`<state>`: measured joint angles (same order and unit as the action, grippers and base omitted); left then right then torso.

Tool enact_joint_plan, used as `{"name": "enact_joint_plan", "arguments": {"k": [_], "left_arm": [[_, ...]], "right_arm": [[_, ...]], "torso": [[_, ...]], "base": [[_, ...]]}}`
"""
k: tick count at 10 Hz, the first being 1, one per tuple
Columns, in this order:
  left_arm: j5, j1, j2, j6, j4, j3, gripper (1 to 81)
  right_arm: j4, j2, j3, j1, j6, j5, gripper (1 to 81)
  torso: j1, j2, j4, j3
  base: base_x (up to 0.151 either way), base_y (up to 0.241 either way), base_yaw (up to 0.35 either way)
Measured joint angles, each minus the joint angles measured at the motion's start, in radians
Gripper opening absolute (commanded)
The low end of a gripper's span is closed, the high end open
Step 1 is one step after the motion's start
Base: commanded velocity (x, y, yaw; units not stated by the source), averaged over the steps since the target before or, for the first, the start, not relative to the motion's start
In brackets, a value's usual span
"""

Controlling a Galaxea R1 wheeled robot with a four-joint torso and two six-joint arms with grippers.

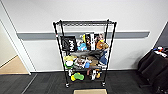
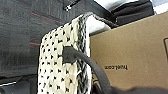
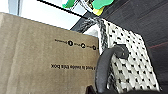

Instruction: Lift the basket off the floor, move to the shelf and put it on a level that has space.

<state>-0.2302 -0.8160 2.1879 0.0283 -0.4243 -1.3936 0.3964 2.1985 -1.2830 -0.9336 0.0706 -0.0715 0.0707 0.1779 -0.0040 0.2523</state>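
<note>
Ahead, in our head view, we face the shelf (image 1: 85,52), a black wire rack on small wheels against a white wall. Its top level (image 1: 86,22) is bare wire, while the tiers below are crowded with packets, toys and a dark bag (image 1: 68,43) with pale lettering we cannot read. Yellow and green toys (image 1: 77,76) sit on the lowest tier. A tan box top (image 1: 90,91) shows at the bottom edge, over the dark carpet floor (image 1: 37,83). A black-draped table (image 1: 155,62) stands to the right.

From our left wrist we see the basket (image 2: 60,65) close up: cream chunky weave with dark flecks, a dark grey rim and a pale liner. Its dark end handle (image 2: 82,62) loops from the weave toward the camera, so this end of the basket lies right at our left claw. We cannot tell whether that claw is clenched or released. A brown cardboard box (image 2: 130,50) sits inside the basket, against the liner; its print is mirrored and we cannot read it for sure.

From our right wrist, the other handle (image 3: 107,65) arches close to the lens. The box (image 3: 45,55) carries small round symbols and an upside-down line of print we cannot read. This claw's state is also unclear.
</note>
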Motion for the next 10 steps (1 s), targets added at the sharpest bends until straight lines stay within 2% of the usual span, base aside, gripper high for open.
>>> {"name": "enact_joint_plan", "arguments": {"k": [3,7,10], "left_arm": [[0.030,-0.024,-0.009,-0.025,0.000,0.029,1.0],[0.033,-0.039,-0.011,-0.025,0.000,0.029,1.0],[0.070,-0.078,-0.005,-0.040,0.001,0.030,1.0]], "right_arm": [[-0.006,-0.015,0.024,-0.050,-0.004,-0.043,1.0],[-0.006,-0.014,0.027,-0.049,-0.004,-0.045,1.0],[-0.006,-0.012,0.027,-0.060,-0.004,-0.042,1.0]], "torso": [[-0.001,0.000,0.000,-0.035],[-0.002,0.001,0.000,-0.041],[-0.005,0.003,0.000,-0.042]], "base": [[0.000,0.000,0.000],[0.000,0.000,0.000],[0.076,0.000,0.000]]}}
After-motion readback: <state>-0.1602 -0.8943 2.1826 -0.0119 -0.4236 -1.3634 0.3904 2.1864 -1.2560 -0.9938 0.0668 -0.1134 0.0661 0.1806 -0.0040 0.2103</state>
